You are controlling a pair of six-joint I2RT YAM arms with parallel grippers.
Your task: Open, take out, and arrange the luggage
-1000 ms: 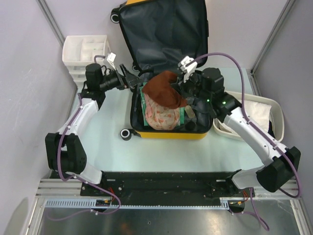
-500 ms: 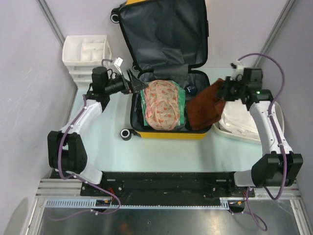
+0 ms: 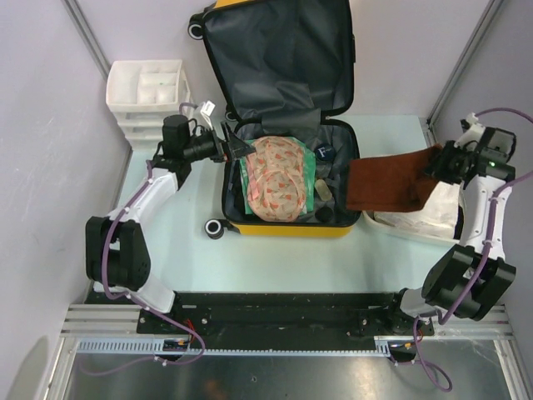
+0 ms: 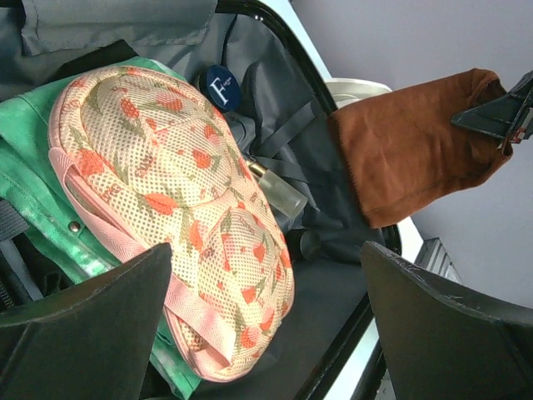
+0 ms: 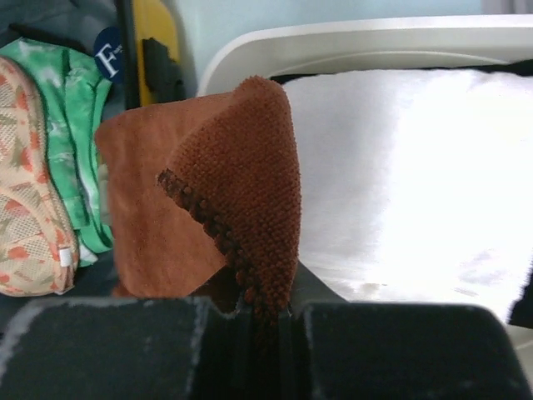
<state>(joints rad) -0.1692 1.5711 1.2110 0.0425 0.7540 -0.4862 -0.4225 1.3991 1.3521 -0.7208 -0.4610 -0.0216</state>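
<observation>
The yellow luggage (image 3: 283, 227) lies open on the table, its dark-lined lid (image 3: 279, 58) standing up at the back. Inside lie a floral mesh pouch (image 3: 279, 179) (image 4: 175, 200), a green garment (image 3: 310, 171), a small bottle (image 4: 279, 190) and a round blue cap (image 4: 223, 86). My left gripper (image 3: 237, 148) (image 4: 266, 250) hangs open over the case's left rim, pointing at the pouch, with nothing in it. My right gripper (image 3: 439, 161) (image 5: 266, 312) is shut on a corner of a brown towel (image 3: 391, 182) (image 5: 241, 175), which hangs between the case's right side and the white tub (image 3: 416, 232).
The white tub (image 5: 333, 37) at the right holds a white cloth (image 3: 445, 204) (image 5: 416, 167). A white plastic drawer unit (image 3: 146, 92) stands at the back left. Grey walls and metal posts close in both sides. A black wheel (image 3: 215, 227) juts from the case's front left corner.
My right arm has swung right, carrying the brown towel off the pouch and out of the case to over the tub. My left gripper has opened wider and stayed nearly in place.
</observation>
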